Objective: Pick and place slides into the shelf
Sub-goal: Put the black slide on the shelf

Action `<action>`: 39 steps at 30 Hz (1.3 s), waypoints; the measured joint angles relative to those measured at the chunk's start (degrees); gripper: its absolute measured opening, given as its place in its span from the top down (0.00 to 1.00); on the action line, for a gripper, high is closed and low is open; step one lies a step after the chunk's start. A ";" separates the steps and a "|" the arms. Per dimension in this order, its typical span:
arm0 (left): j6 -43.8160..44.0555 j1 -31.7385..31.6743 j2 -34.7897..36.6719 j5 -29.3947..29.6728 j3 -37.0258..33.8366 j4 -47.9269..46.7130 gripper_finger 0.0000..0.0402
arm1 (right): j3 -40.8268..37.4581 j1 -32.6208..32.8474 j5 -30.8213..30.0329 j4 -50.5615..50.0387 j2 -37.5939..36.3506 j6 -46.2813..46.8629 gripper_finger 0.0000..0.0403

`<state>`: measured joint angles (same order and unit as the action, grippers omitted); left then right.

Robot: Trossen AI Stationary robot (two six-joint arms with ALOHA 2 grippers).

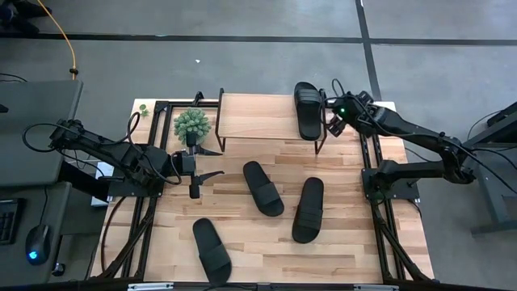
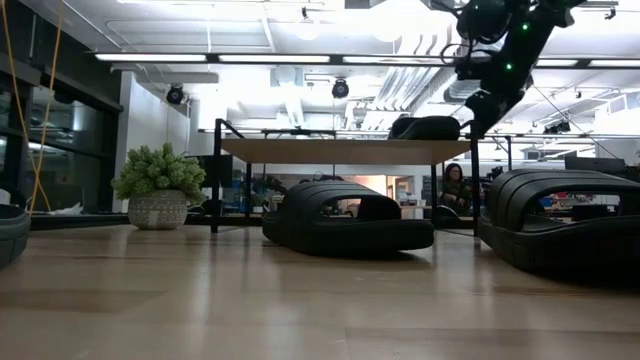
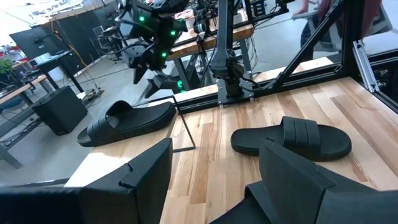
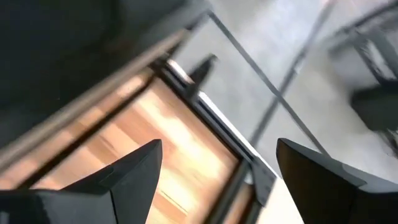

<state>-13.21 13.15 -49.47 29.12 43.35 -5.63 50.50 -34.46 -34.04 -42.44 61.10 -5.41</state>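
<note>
One black slide (image 1: 308, 109) lies sole down across the right end of the shelf's light wooden top (image 1: 258, 117); in the low view the same slide (image 2: 425, 127) sits on the shelf (image 2: 340, 150). My right gripper (image 1: 330, 123) hovers open just right of it, touching nothing; its wrist view shows the open gripper (image 4: 219, 146) over the table's edge. Three more slides lie on the table: (image 1: 263, 187), (image 1: 308, 209), (image 1: 212, 249). My left gripper (image 1: 216, 162) waits open at the table's left, with nothing between the fingers of that gripper (image 3: 214, 149).
A small potted plant (image 1: 192, 125) stands just left of the shelf, close to my left gripper. Black frame rails run along the table's left and right sides (image 1: 373, 174). Bare tabletop lies between the slides and toward the near edge (image 1: 355, 250).
</note>
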 joint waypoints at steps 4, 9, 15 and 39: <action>0.00 0.00 0.00 0.00 -0.01 0.00 0.45 | 0.00 0.00 -2.22 -1.69 0.00 2.68 0.24; 0.00 0.00 0.00 0.00 -0.02 -0.04 0.45 | 0.00 0.02 0.42 -2.27 -0.02 5.57 0.24; -0.31 0.00 0.00 0.02 0.00 -0.30 0.45 | 0.02 0.03 2.78 -4.09 -0.67 8.07 0.24; -0.46 0.00 0.00 2.43 -0.01 -0.54 0.45 | 9.55 17.52 25.74 -13.89 -3.78 18.78 0.24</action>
<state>-13.67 13.15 -49.47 31.55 43.35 -6.17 60.05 -16.94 -8.31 -56.34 57.32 13.37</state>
